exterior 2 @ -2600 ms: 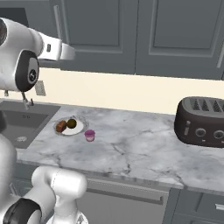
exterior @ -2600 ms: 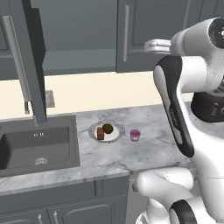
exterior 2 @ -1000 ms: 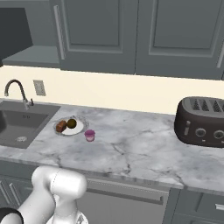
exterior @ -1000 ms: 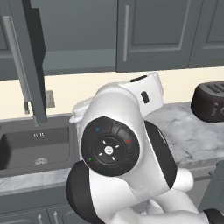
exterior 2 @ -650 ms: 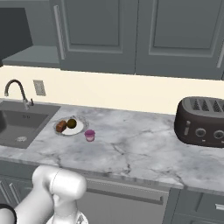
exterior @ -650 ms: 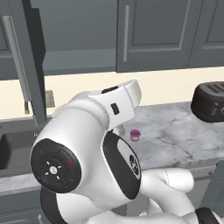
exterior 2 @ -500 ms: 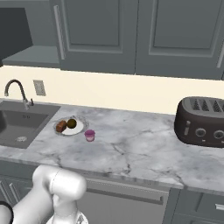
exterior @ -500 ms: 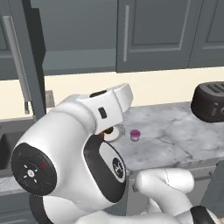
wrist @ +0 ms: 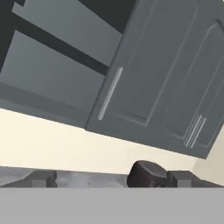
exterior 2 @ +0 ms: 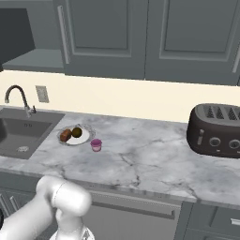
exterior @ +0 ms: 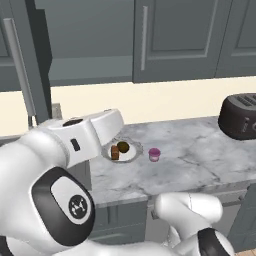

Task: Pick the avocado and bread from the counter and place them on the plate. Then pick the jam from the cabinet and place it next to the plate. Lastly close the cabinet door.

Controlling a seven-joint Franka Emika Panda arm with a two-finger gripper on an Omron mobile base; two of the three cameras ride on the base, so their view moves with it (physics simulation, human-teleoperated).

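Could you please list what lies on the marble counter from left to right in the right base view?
Dark grey sink → reddish-brown bread block → dark olive avocado, both on the round white plate → pink jam jar → dark grey toaster.

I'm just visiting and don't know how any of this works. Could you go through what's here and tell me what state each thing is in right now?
avocado: on the plate
bread: on the plate, beside the avocado
plate: on the counter, holding both foods
jam: upright on the counter next to the plate
cabinet: open, door not closed
gripper: open, holding nothing
toaster: slots empty
faucet: no water running
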